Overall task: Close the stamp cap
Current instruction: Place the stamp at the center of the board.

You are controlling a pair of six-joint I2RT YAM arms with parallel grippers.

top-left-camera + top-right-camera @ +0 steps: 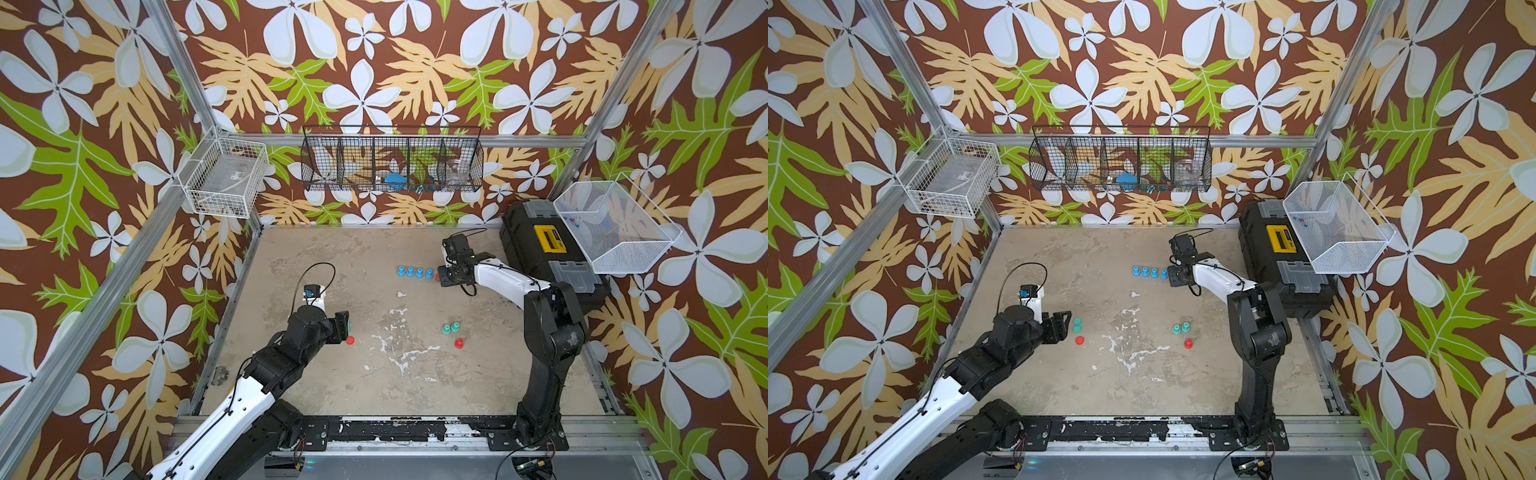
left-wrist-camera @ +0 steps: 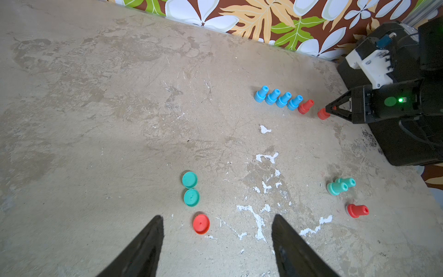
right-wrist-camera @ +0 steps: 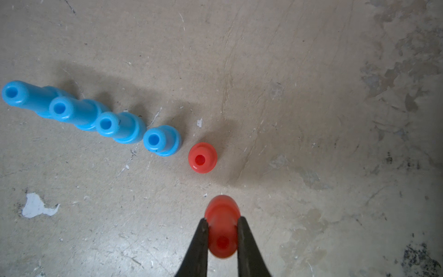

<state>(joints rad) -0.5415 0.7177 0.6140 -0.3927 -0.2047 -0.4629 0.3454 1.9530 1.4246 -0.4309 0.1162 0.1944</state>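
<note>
The counter [image 1: 316, 386] is a broad, matt slab, mottled beige with white chipped patches. The right fingers [image 3: 248, 244] are pinched tight on the narrow stem of a red stamp [image 3: 222, 208], whose wider base pokes out past their tips; whether it touches the counter I cannot tell. Just ahead of those tips stands a second red stamp [image 3: 202, 158], and beyond it a close row of four blue stamps [image 3: 124, 128]. All are smooth moulded plastic, each a hollow stem on a flared round foot. The left fingers [image 2: 143, 247] stand well apart with nothing in them. The red cap [image 2: 201, 223], the piece to be fitted, lies flat on the counter between them, nearer one finger, with two teal caps [image 2: 191, 189] just beyond it. The cap looks light, rigid and slick, a shallow disc with a low rim. It probably wants a pinch straight across its edge, or it may skid away or flip.
</note>
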